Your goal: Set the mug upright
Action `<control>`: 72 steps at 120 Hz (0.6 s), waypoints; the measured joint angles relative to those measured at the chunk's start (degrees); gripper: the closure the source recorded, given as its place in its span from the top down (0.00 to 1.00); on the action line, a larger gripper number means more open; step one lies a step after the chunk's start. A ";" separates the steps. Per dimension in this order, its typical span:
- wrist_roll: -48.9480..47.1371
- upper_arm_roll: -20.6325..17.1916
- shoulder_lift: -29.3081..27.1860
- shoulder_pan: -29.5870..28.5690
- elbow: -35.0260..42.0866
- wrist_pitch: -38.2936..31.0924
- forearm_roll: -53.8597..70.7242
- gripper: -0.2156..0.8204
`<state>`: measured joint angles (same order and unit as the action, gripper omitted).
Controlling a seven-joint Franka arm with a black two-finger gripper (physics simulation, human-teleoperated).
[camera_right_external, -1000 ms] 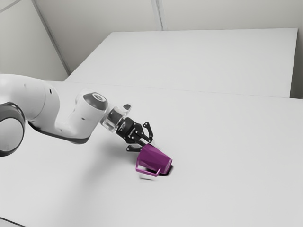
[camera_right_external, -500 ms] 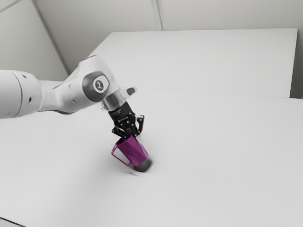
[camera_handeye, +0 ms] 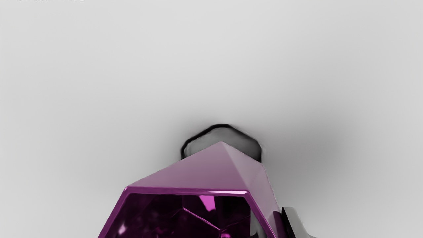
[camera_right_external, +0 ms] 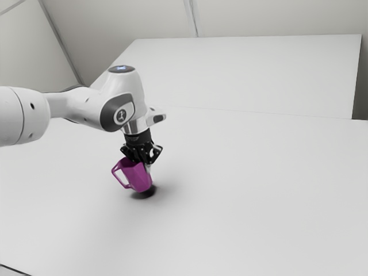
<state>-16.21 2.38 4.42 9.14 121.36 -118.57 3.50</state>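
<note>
In the exterior view my gripper points down, shut on the rim wall of the purple mug. The mug leans a little, its mouth up and its handle toward the exterior view's left. Its base is just over a dark patch on the table; whether they touch I cannot tell. The wrist view looks into the open mouth of the mug, and the gripper has one finger inside the wall and a grey finger against its outside.
The white table spreads around the mug. Behind it stands a raised white surface, with pale walls farther back.
My hand has swung from a slant to nearly vertical and moved toward the exterior view's left. The held mug went with it, turning from strongly tilted to nearly upright.
</note>
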 joint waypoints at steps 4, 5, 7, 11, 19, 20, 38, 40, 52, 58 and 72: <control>-0.15 0.00 0.11 0.04 0.06 -0.11 0.40 0.04; -0.19 0.00 0.13 0.05 0.07 -0.14 0.48 0.04; -0.26 -0.02 0.21 0.04 0.13 -0.23 0.64 0.04; -0.40 -0.14 0.40 -0.01 0.24 -0.45 0.89 0.04; -0.67 -0.31 1.03 0.06 0.41 -1.04 1.22 0.04; -0.70 -0.32 1.10 0.07 0.42 -1.11 1.26 0.04; -1.19 -1.09 2.49 0.10 0.41 -2.52 1.51 0.07; -1.18 -1.36 2.51 -0.02 0.36 -2.64 1.44 0.11; -1.11 -2.00 1.71 0.28 0.18 -2.89 1.16 0.32; -1.09 -2.03 0.65 0.33 0.15 -2.72 1.14 0.42; -1.07 -2.03 -2.12 0.15 -0.07 -1.94 2.15 0.58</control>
<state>-17.28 0.35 2.29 9.29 121.29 -120.51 5.66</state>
